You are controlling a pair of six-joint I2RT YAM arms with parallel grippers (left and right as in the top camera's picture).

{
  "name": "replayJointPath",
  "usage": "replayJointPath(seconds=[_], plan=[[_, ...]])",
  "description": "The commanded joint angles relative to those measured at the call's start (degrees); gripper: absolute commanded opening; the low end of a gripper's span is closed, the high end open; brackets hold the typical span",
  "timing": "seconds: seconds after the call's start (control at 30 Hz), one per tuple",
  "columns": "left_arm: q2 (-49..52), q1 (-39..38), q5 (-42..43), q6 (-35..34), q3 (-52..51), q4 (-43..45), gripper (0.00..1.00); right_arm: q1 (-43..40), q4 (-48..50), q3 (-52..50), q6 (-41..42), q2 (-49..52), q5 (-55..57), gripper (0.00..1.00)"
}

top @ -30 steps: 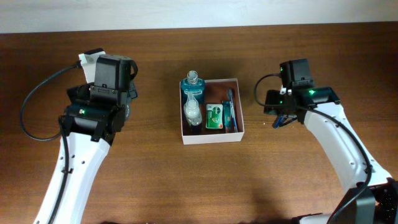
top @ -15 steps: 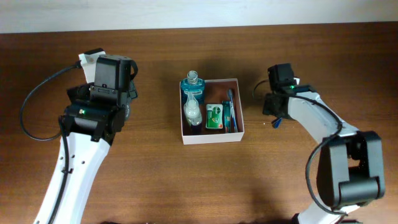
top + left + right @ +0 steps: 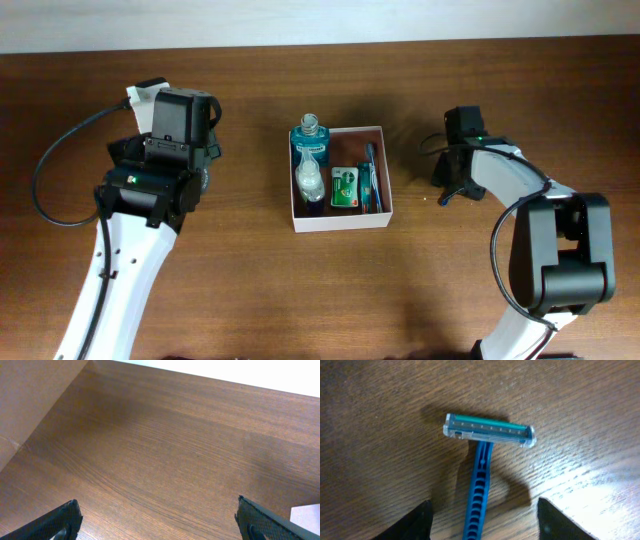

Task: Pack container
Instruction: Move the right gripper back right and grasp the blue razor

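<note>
Mid-table on the wooden table, between both arms: the container, open-topped. Holds a teal mouthwash bottle along its left wall, a clear bottle lying over that, a green packet in the middle and slim blue items by the right wall. Off to its right, lying flat on the wood, a blue razor. Hovers low over it, the right gripper, fingers spread either side of the handle, not pinching. Well left of the box, over bare wood, the left gripper, jaws wide apart, empty.

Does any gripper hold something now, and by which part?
Nothing is held. The right gripper is open astride the razor, not touching it; the left gripper is open, empty.
</note>
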Motion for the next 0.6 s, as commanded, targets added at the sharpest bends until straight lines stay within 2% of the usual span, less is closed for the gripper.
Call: replayJointPath(seconds=[0.0, 0.27, 0.57], plan=[[0.11, 0.35, -0.81, 0.48, -0.02, 0.00, 0.99, -0.59, -0.26, -0.20, 0.48, 0.68, -3.10, 0.45], [0.11, 0.35, -0.81, 0.48, -0.02, 0.00, 0.99, -0.59, -1.27, -0.20, 0.26, 0.68, -3.08, 0.24], [0.11, 0.35, -0.81, 0.48, -0.02, 0.00, 1.00, -0.59, -1.66, -0.20, 0.26, 0.68, -3.06, 0.12]])
